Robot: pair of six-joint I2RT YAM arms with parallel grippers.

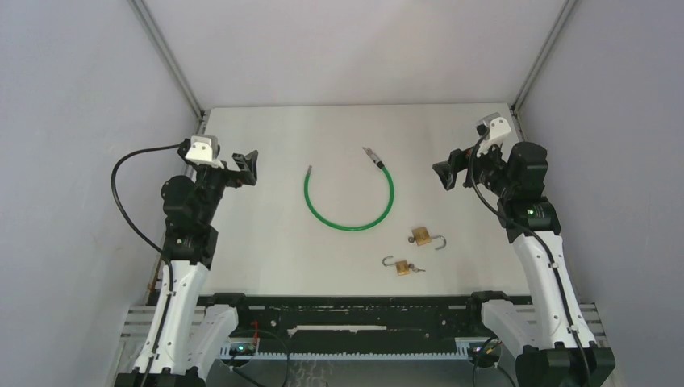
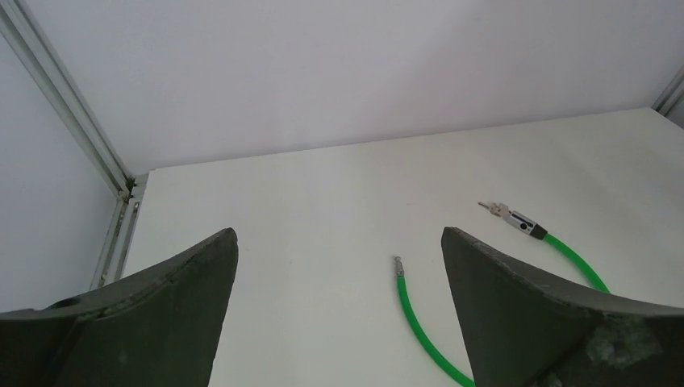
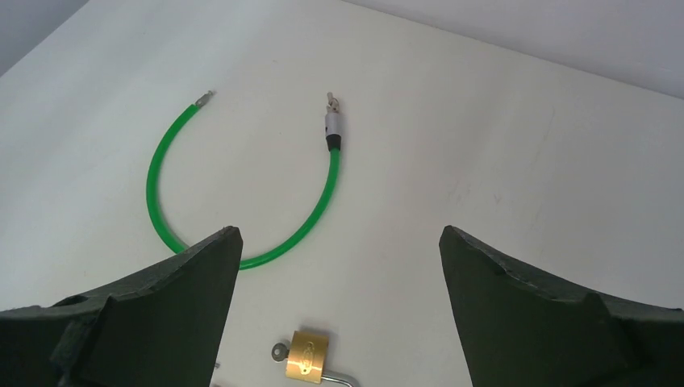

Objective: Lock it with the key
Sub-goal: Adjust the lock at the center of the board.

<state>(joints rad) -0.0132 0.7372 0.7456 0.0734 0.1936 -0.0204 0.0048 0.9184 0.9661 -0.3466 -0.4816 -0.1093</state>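
Observation:
A green cable lock (image 1: 348, 229) lies in an open loop mid-table, with its silver lock head and key (image 1: 373, 156) at one end and a bare pin (image 1: 310, 169) at the other. Two brass padlocks lie nearer, shackles open: one (image 1: 421, 235) to the right, and one (image 1: 402, 267) with a key in it. My left gripper (image 1: 248, 168) is open and empty above the table's left. My right gripper (image 1: 445, 173) is open and empty above the right. The left wrist view shows the gripper (image 2: 339, 234), cable (image 2: 425, 339) and lock head (image 2: 516, 222). The right wrist view shows the gripper (image 3: 339, 232), cable (image 3: 270, 257) and a padlock (image 3: 307, 355) with a key (image 3: 278, 351).
The white table (image 1: 266, 242) is walled in by grey panels with aluminium posts at the back corners (image 1: 198, 113). A black rail (image 1: 355, 306) runs along the near edge between the arm bases.

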